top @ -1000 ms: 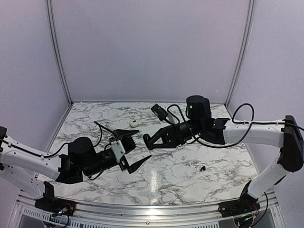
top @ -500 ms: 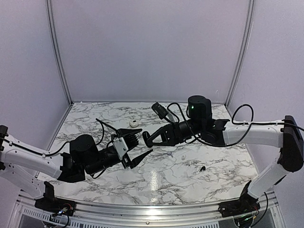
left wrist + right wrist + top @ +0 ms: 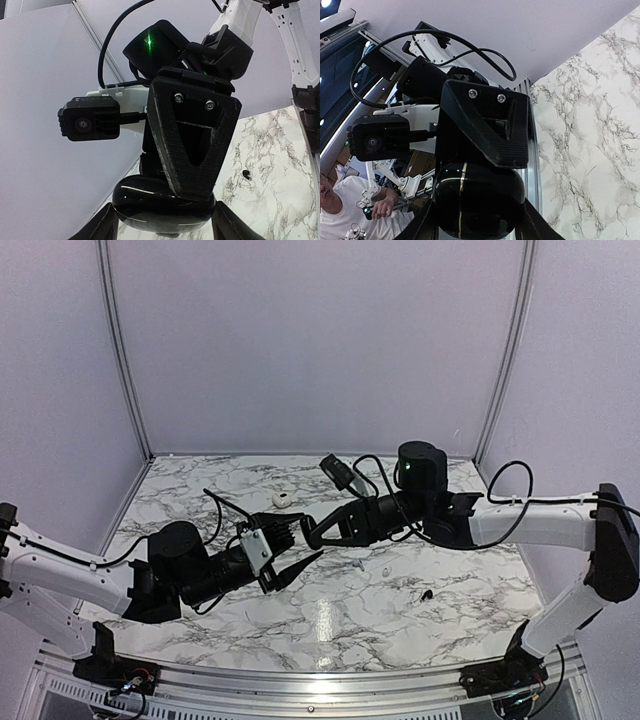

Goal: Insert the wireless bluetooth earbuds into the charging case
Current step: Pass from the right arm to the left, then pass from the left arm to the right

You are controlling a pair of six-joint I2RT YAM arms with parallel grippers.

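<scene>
The marble-patterned table [image 3: 330,625] fills the lower half of the top view. The left arm [image 3: 70,575] reaches in from the lower left and the right arm [image 3: 540,515] from the right edge, with a green light glowing on its dark joint. The two meet nose to nose just left of the frame's centre. Between them is a glossy black charging case [image 3: 160,205]. The right fingers [image 3: 318,532] are clamped on its two sides, as seen at the bottom centre of the right wrist view. The left fingers [image 3: 305,560] flank the same case, set crosswise to the right pair; I cannot tell whether they press on it or stand just off. A white pebble-shaped case [image 3: 283,500] lies on the table up and left of the meeting point. The earbuds lie loose on the table right of centre: a white earbud [image 3: 384,571] and, lower right of it, a black earbud [image 3: 426,594], both well apart from the black charging case
</scene>
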